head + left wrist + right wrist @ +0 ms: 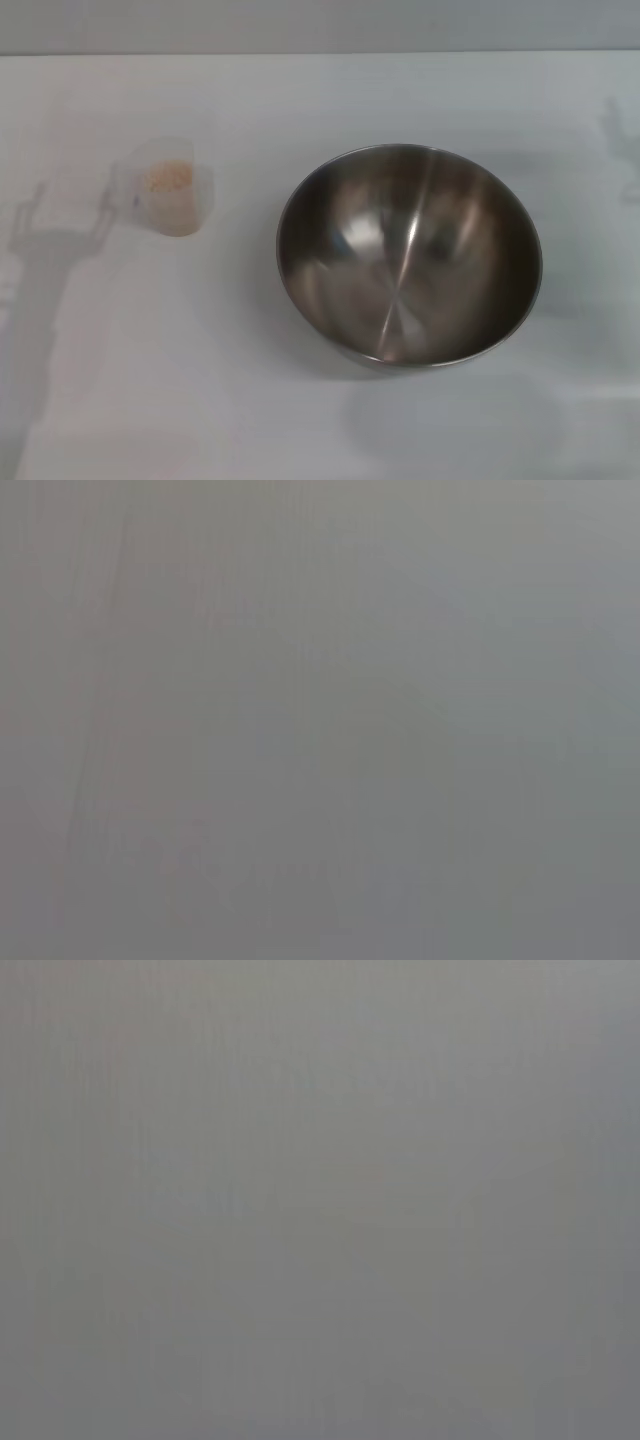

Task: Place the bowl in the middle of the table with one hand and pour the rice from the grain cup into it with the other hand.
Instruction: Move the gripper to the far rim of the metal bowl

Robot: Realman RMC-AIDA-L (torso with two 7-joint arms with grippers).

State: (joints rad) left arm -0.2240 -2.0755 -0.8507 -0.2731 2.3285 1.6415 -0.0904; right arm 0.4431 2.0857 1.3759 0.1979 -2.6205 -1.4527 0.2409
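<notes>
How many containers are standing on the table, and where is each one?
2. The bowl sits right of the table's centre, empty. The grain cup stands apart on its left, holding rice.

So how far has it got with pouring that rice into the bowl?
Barely begun. The large stainless-steel mixing bowl stands on the white table, a little right of centre, and is empty. The pale rice is all in the small clear plastic grain cup, upright to the bowl's left. Neither arm's tool is visible, so nothing is in hand; grasping and pouring remain.
</notes>
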